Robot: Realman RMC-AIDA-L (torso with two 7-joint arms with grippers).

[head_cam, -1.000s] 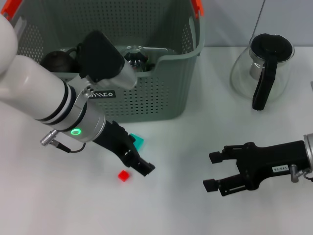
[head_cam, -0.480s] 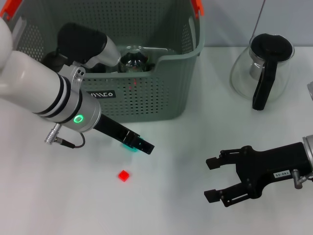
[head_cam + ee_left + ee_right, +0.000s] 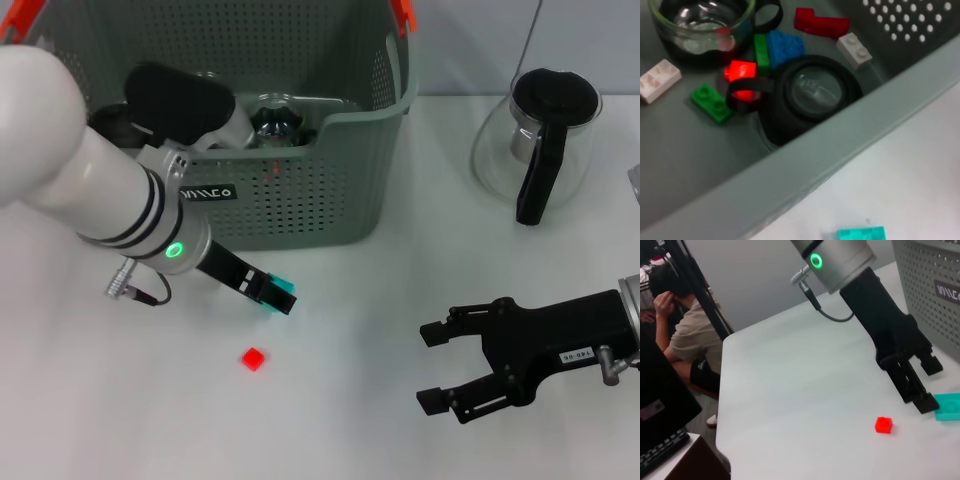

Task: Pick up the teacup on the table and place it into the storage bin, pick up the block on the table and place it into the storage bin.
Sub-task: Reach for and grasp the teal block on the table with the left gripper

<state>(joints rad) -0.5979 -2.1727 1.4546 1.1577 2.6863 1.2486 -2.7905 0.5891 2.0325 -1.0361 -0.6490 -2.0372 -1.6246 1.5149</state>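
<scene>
Left gripper [image 3: 277, 296] beside storage bin [image 3: 330, 190], fingers parted at teal block [image 3: 282, 297], block half hidden; right gripper [image 3: 432, 366] released, well apart.

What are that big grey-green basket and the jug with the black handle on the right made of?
The storage bin looks like moulded matte plastic: its walls are punched with even rows of small holes and its rim is smoothly rounded. The jug seems to be clear glass, since the table shows through its rounded body; its lid and handle look like glossy black plastic.
</scene>
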